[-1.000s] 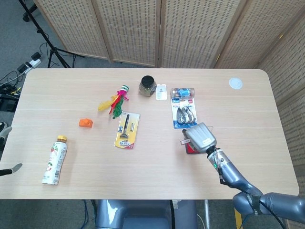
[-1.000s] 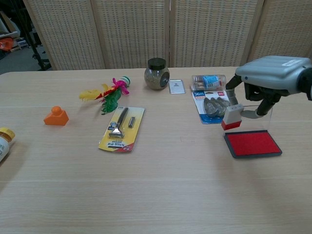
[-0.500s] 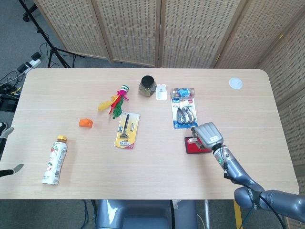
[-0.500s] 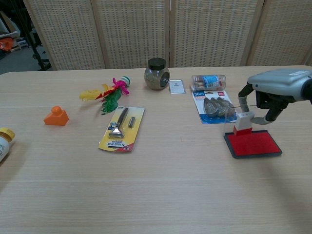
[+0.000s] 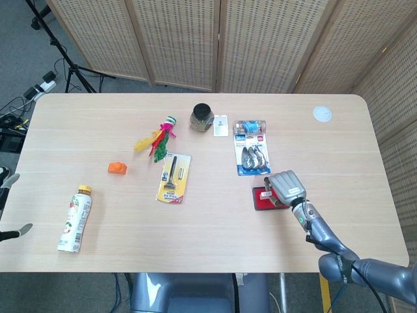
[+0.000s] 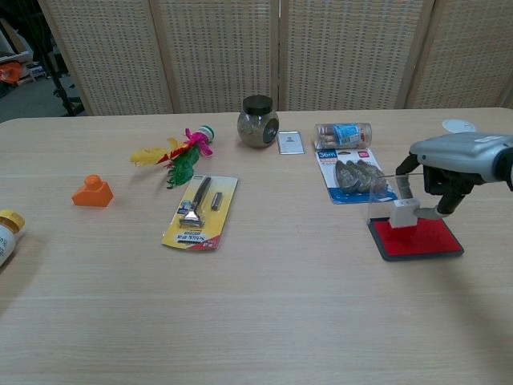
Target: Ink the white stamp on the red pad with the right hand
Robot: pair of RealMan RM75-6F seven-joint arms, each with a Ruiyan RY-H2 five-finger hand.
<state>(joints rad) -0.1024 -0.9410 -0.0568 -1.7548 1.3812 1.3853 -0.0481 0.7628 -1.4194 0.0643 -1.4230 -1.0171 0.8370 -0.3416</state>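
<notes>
Stamp pressed on the pad

The right hand [image 6: 449, 164] pinched the white stamp [image 6: 405, 212], which stood upright, its base touching the red ink pad [image 6: 417, 238] at the pad's left part, just near of the blister pack [image 6: 351, 176]. Only the left hand's fingertips [image 5: 13, 231] showed at the left edge; they were spread open.

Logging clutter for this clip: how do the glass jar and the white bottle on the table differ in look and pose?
The glass jar stands upright at the far side of the table, near its middle; the white bottle lies on its side near the front left edge. The jar is squat, with a dark lid and brownish-green contents; the bottle is longer and slimmer, opaque, with a yellow cap and a printed label. Neither hand touches either; both rest directly on the tabletop.
</notes>
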